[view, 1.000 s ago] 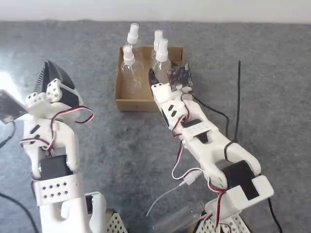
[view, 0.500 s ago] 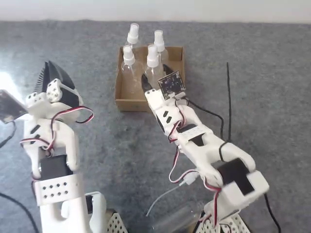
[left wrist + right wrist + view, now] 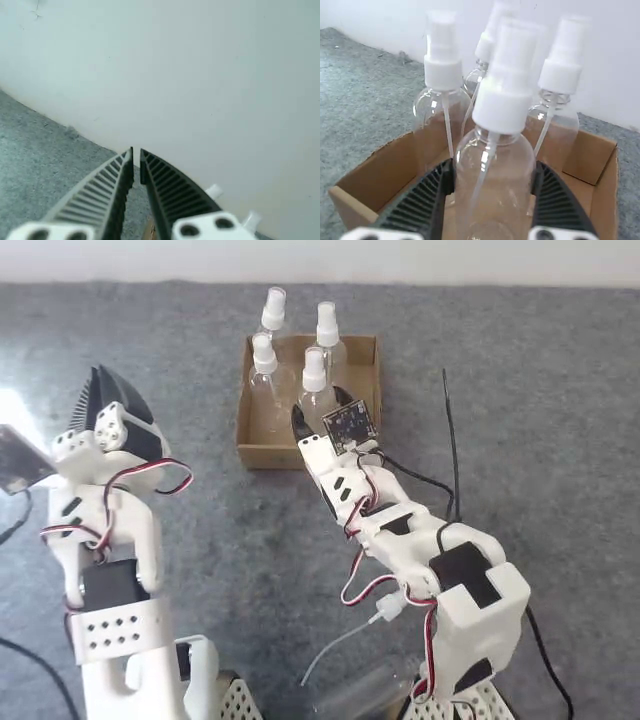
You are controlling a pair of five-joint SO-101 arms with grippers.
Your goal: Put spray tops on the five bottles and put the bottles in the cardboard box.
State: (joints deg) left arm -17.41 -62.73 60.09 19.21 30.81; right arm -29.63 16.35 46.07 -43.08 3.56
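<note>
Right jaws [image 3: 492, 172] clenched on held bottle [image 3: 496, 145], spray top on, at near side of cardboard box [image 3: 372, 175]. Its base is cut off, can't tell if seated. Three capped bottles [image 3: 442, 107] stand beyond, in box. Left jaws [image 3: 136, 155] closed to slit, empty, far left, facing wall [image 3: 200, 75]. High view adds lying bottle [image 3: 365, 688] by my right base, partly hidden.

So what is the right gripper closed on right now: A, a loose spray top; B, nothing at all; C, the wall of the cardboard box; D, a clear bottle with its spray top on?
D: the right wrist view shows the right gripper clamped on both sides of a clear bottle capped with a white spray top.
</note>
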